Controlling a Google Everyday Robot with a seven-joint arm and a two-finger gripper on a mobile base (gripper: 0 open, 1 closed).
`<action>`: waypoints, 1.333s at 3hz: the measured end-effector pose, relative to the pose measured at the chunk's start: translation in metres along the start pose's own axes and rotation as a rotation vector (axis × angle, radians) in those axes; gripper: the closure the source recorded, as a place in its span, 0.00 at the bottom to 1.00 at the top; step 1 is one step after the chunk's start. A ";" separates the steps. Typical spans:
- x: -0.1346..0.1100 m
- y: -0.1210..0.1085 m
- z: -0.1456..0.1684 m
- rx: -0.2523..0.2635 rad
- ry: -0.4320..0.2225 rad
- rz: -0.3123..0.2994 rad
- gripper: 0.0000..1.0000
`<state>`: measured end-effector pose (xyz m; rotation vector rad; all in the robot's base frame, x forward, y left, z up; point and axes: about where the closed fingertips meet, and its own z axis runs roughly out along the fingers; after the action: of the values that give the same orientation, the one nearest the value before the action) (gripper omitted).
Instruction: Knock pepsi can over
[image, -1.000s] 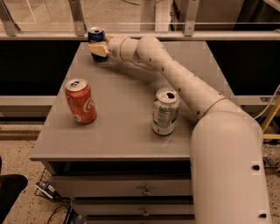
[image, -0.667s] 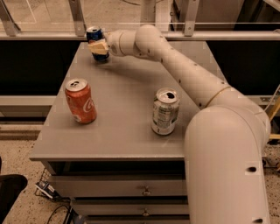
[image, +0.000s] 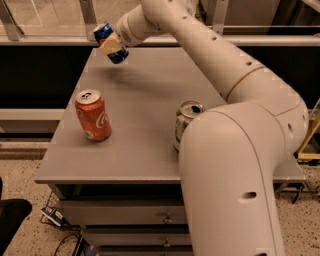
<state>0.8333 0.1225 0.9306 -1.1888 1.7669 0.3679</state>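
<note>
The pepsi can (image: 106, 36) is dark blue with a silver top. It hangs tilted in the air above the far left corner of the grey table (image: 140, 155), its top leaning to the upper left. My gripper (image: 113, 46) reaches in from the right and is shut on the can's middle, a tan finger pad (image: 111, 46) pressed across its side. The can touches nothing but the gripper, and its faint shadow falls on the tabletop below.
An orange-red Coca-Cola can (image: 93, 115) stands upright at the table's left. A silver and green can (image: 186, 122) stands upright beside my arm's large white elbow (image: 235, 170), which covers the table's right front. Glass railing runs behind the table, with drawers below.
The pepsi can stood on the table's far left corner with my gripper at it. Now the gripper has risen with the can, which is off the table and tilted.
</note>
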 end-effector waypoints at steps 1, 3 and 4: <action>0.005 0.006 -0.011 -0.017 0.159 -0.058 1.00; 0.045 0.038 -0.021 -0.104 0.540 -0.165 1.00; 0.067 0.054 -0.013 -0.150 0.677 -0.208 1.00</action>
<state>0.7750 0.1019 0.8690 -1.7266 2.1746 -0.0425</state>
